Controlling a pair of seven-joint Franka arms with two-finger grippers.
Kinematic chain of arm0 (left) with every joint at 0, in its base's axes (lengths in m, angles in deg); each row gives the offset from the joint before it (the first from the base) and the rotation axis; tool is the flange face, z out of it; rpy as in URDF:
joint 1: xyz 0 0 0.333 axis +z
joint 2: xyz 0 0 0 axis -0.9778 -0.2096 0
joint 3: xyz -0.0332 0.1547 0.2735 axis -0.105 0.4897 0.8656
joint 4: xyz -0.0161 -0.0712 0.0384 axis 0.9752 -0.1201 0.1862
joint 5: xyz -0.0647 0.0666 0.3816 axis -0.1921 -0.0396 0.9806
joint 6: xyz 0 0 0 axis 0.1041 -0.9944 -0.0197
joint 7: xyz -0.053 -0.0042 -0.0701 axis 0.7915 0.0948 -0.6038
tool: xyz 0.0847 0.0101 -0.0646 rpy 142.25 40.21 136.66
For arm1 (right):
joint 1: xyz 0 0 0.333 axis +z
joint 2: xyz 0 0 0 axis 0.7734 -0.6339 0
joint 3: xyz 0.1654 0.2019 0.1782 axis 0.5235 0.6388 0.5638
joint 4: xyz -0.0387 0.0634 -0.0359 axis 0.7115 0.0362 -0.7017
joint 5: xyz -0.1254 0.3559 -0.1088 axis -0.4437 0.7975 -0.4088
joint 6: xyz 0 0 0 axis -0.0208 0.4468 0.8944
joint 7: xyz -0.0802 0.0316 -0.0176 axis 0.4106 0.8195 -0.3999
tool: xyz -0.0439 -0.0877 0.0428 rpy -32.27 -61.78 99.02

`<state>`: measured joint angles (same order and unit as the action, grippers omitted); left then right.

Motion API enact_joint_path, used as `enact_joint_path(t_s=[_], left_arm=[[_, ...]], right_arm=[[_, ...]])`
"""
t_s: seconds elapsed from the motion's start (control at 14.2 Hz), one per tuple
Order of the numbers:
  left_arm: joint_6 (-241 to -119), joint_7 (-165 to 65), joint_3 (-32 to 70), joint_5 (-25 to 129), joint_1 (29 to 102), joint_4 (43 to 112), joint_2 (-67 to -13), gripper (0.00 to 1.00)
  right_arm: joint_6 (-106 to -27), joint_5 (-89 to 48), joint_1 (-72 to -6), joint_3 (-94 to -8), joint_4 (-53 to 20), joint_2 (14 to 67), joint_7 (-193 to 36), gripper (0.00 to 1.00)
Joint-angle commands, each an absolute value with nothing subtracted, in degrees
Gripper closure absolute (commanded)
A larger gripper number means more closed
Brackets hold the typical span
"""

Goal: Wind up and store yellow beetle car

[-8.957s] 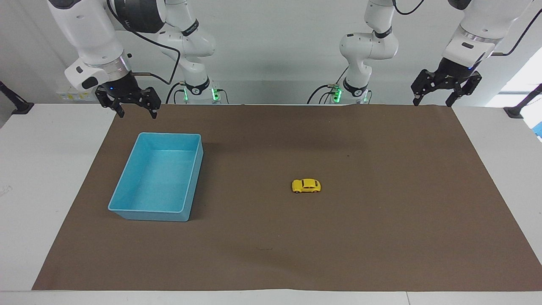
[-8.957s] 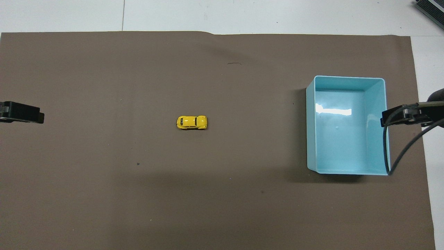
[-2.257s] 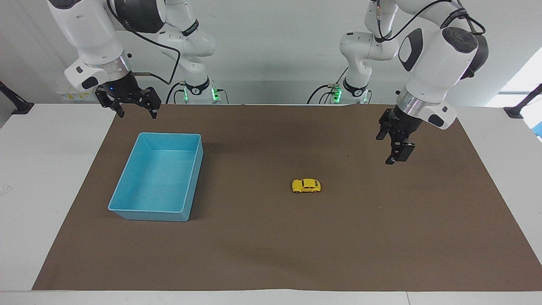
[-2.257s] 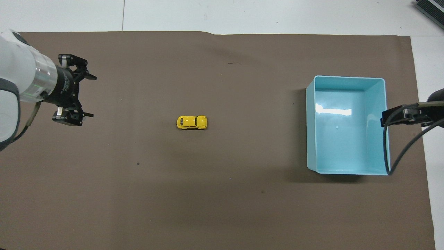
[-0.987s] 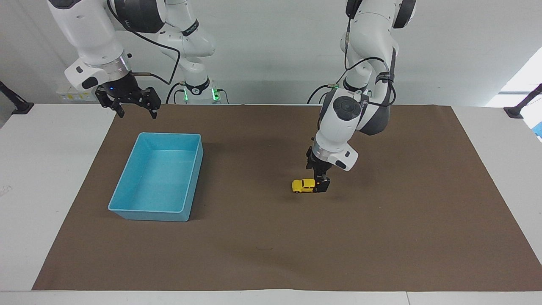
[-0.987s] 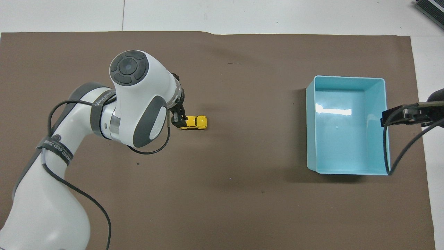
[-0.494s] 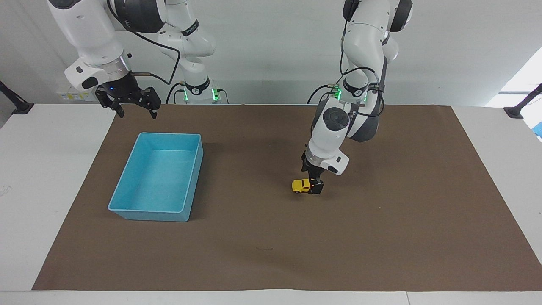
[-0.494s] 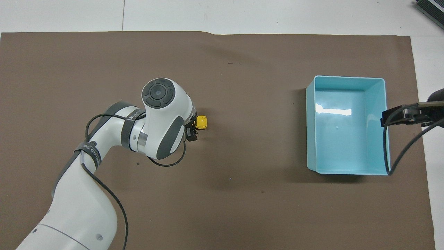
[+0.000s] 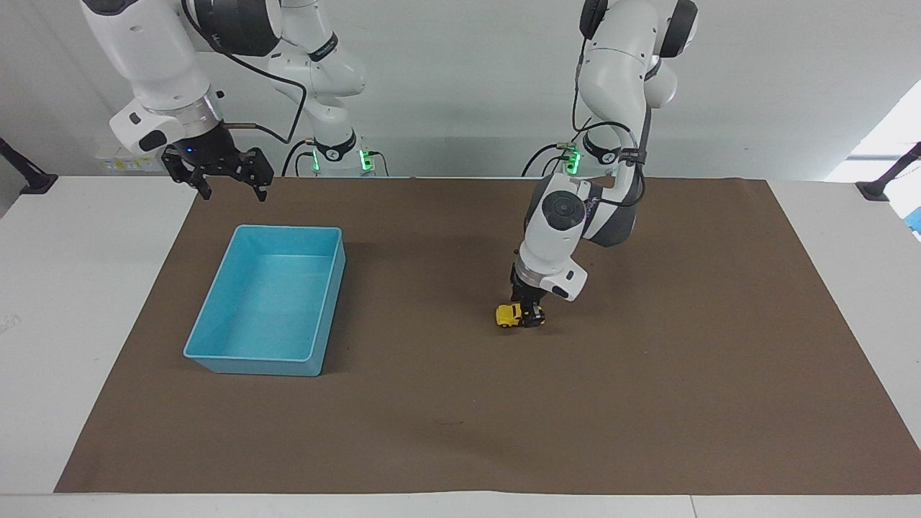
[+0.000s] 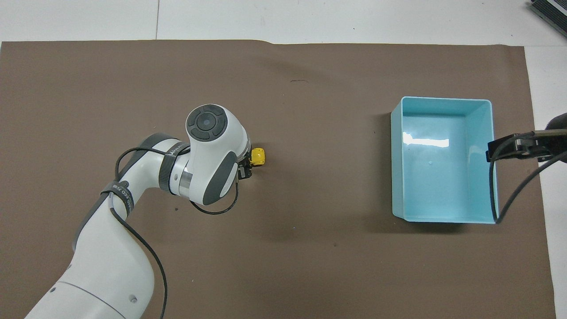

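Note:
The yellow beetle car (image 9: 506, 315) stands on the brown mat (image 9: 647, 403) near the table's middle, its wheels on the mat. My left gripper (image 9: 531, 316) has come straight down on the half of the car toward the left arm's end, and its fingers are closing on the body. From overhead the left wrist covers most of the car (image 10: 258, 156), leaving only its tip showing. My right gripper (image 9: 235, 193) waits open in the air over the mat's edge, just beside the blue tray's robot-side end.
An empty blue tray (image 9: 248, 356) sits on the mat toward the right arm's end; its rim (image 10: 440, 99) shows almost whole from overhead. A black cable (image 10: 509, 195) from the right wrist hangs over the tray's side. White tabletop surrounds the mat.
The left arm swung in from its end of the table, came down over the car and is closing its fingers on it. The car has stayed in place. The right arm has not moved.

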<state>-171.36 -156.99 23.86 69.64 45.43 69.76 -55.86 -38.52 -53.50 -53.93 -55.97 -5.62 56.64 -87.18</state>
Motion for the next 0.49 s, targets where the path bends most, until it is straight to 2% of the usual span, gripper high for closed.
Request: enact_joint_path(t_s=[0.0, 0.42], left_arm=[[-172.20, -155.43, 24.64, 69.55, 44.68, 71.34, -54.93, 0.99], [-172.20, -148.83, 24.64, 69.46, 44.41, 72.92, -54.31, 1.00]], right_arm=[[-37.91, -52.46, -54.35, -55.80, -5.49, 56.65, -87.88, 0.00], [-37.91, -52.46, -54.35, -55.80, -5.49, 56.65, -87.88, 0.00]])
